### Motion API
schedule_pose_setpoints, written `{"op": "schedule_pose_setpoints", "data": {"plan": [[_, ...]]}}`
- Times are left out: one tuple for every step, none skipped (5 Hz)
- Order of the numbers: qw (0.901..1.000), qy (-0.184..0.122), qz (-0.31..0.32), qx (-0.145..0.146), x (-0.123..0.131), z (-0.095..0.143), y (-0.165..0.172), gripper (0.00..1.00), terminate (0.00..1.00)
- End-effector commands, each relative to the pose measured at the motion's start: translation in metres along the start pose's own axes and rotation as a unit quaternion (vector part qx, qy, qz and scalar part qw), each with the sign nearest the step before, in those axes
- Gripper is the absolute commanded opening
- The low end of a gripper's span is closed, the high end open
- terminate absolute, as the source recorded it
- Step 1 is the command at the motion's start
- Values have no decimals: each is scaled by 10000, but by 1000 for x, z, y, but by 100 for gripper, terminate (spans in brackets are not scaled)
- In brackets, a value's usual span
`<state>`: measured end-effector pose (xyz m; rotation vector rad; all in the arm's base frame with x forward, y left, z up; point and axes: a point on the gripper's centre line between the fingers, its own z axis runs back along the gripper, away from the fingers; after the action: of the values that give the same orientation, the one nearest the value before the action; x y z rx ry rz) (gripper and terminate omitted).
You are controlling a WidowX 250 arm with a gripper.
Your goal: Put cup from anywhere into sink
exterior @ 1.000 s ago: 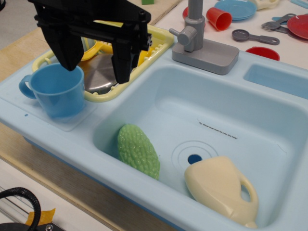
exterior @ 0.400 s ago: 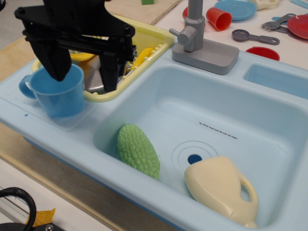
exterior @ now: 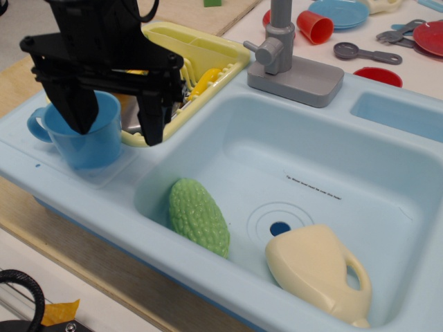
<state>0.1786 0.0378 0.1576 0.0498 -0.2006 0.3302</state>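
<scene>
The blue cup stands upright on the left ledge of the pale-blue sink, its loop handle pointing left. My black gripper is open and low over the cup. Its left finger reaches into the cup's mouth. Its right finger hangs outside the cup's right wall, over the edge of the dish rack. The fingers do not press on the cup. The gripper hides part of the cup's rim.
The basin holds a green bumpy vegetable and a cream jug beside the drain. A yellow dish rack sits behind the cup. The grey faucet stands at the back. A red cup and plates lie beyond.
My gripper has moved left and down from above the dish rack, so its left finger now dips into the cup. The cup has not moved.
</scene>
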Motion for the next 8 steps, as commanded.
{"op": "schedule_pose_setpoints", "data": {"plan": [[9999, -21, 16, -121, 6, -12, 8, 100, 0], [9998, -13, 58, -203, 8, -22, 8, 100, 0], [9997, -38, 107, -219, 8, -25, 7, 0, 0], [9998, -60, 74, -188, 9, -22, 5, 0, 0], [9998, -126, -3, -119, 14, -14, 1, 0, 0], [9997, -219, -119, -89, 24, -6, -14, 0, 0], [9985, -460, -271, -138, 36, 2, -41, 0, 0], [9965, -609, -423, -388, 48, 3, -76, 0, 0]]}}
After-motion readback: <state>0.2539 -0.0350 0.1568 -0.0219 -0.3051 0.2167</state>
